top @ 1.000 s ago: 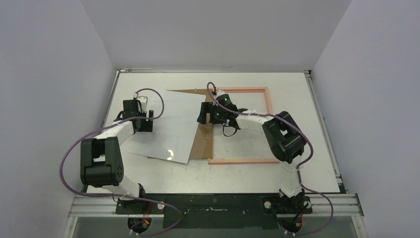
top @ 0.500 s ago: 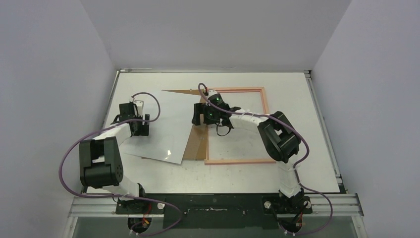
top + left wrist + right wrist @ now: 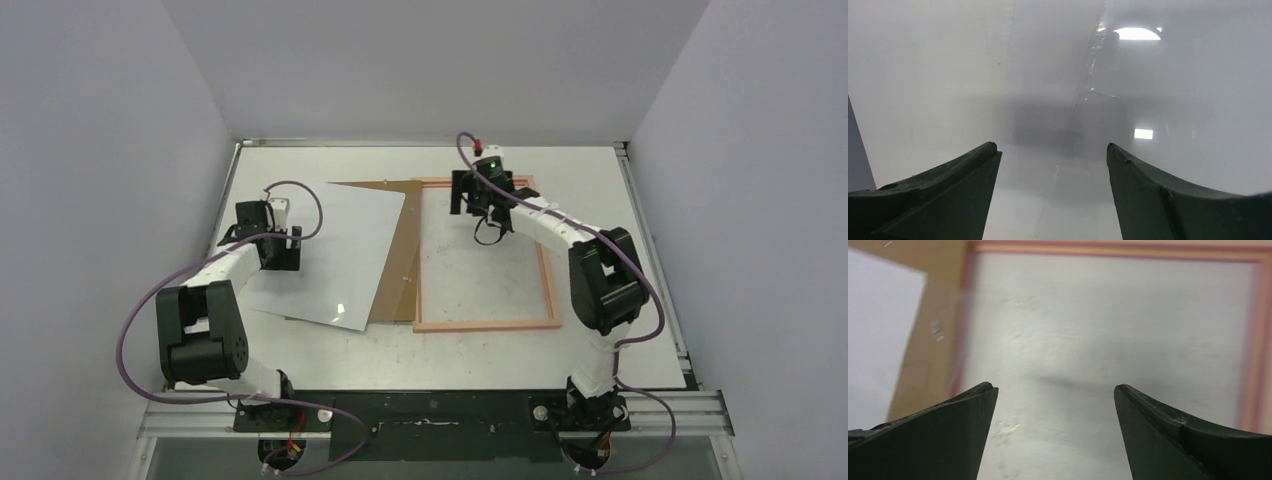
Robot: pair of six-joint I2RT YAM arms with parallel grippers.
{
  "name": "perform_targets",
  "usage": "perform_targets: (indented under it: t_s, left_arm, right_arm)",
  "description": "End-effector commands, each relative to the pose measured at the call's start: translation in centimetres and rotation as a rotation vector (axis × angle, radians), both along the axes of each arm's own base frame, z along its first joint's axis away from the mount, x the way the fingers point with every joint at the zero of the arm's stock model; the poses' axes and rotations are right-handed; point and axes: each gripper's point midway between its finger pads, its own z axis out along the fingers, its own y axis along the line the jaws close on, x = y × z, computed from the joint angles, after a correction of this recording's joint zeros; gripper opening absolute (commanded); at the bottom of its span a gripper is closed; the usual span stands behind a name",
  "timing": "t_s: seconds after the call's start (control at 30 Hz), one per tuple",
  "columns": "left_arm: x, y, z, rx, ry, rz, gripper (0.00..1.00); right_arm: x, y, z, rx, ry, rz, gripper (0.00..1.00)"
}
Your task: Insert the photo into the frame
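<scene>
The photo point(image 3: 335, 250) lies white side up on the left half of the table, partly over a brown backing panel. The pink frame point(image 3: 486, 325) lies flat to its right, its clear pane showing the table. My left gripper point(image 3: 277, 248) is at the photo's left edge, open, with only the glossy white sheet point(image 3: 948, 75) under its gap point(image 3: 1052, 150). My right gripper point(image 3: 482, 203) hovers over the far part of the frame, open and holding nothing point(image 3: 1055, 387). In the right wrist view the frame's border point(image 3: 1118, 248) runs along the top and right.
The brown backing panel point(image 3: 400, 255) sticks out from under the photo, its right edge against the frame's left border; it also shows in the right wrist view point(image 3: 915, 375). White walls enclose the table on three sides.
My right gripper has left the frame's left border and moved right and away to its far edge. The frame, panel and photo slid slightly left. My left gripper shifted slightly left.
</scene>
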Motion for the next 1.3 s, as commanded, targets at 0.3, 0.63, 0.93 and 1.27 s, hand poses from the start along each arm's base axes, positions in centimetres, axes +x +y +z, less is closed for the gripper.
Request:
perform_targets:
  t_s: [0.3,0.63,0.93,1.27]
  left_arm:
    - [1.4,-19.5,6.3,0.005,-0.095,-0.516,0.82]
    - [1.5,-30.0,5.1,0.085,-0.068,-0.779,0.84]
    - [2.9,-30.7,0.5,0.192,-0.026,-0.759,0.83]
    - [4.1,-27.0,-0.5,0.190,-0.008,-0.657,0.80]
  right_arm:
    - [1.5,-20.6,0.7,-0.287,0.014,-0.479,0.96]
    - [-0.1,-22.7,-3.0,-0.265,0.115,-0.515,0.95]
    - [-1.7,-24.9,-5.2,-0.248,0.173,-0.577,0.78]
    - [-3.4,-28.2,-5.5,-0.236,0.182,-0.694,0.64]
